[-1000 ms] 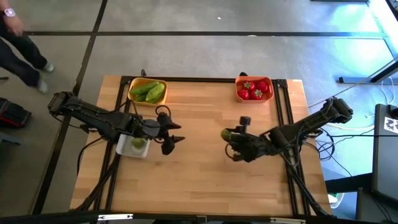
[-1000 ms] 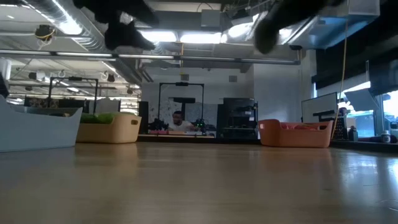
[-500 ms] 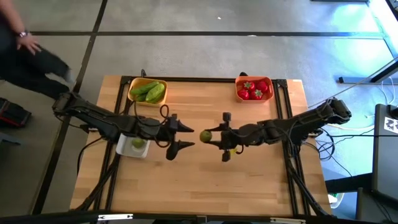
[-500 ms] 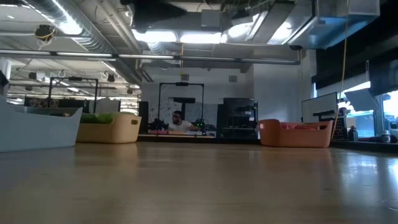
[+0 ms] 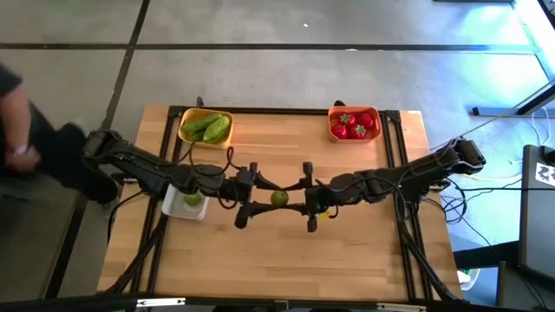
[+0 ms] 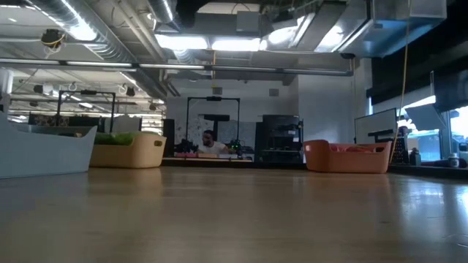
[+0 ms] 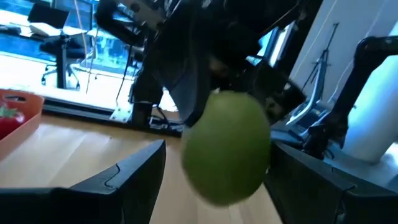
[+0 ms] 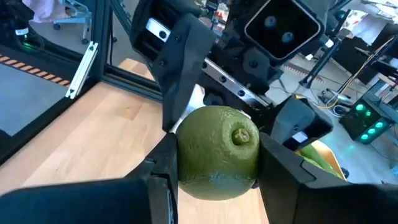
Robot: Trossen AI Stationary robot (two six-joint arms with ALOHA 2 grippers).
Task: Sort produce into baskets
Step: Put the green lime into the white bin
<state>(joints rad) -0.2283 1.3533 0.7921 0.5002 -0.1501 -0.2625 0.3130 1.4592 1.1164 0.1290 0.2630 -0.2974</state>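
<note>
A: Where did the lime (image 5: pixel 279 198) sit at that point?

B: Well above the tabletop (image 5: pixel 286 260), near its middle, to the right of the whitish tray (image 5: pixel 173 208). The right claw (image 5: pixel 307 198) was clamped on it, one finger on each side. The left claw (image 5: pixel 247 194) stood wide open around the same lime, holding nothing, its fingers (image 7: pixel 134 171) apart from the fruit on both sides in its own wrist view.

A: So a hand-over in mid-air?

B: That was my reading. To do it well, the left claw would need to close on the lime's widest part, crosswise to the right claw's fingers (image 8: pixel 283 168), and have it firm before the right one let go. A round, smooth fruit could slip if either claw nipped it off-centre.

A: Room to move?

B: Plenty. The tabletop below the lime was bare wood. The whitish tray lay under the left arm and held another round green piece. The yellow basket (image 5: pixel 205 126) with long green pieces and the orange basket (image 5: pixel 354 122) with red ones stood at the far edge, well apart from both claws. A person (image 5: pixel 26 147) was beyond the tabletop, past the tray.
</note>
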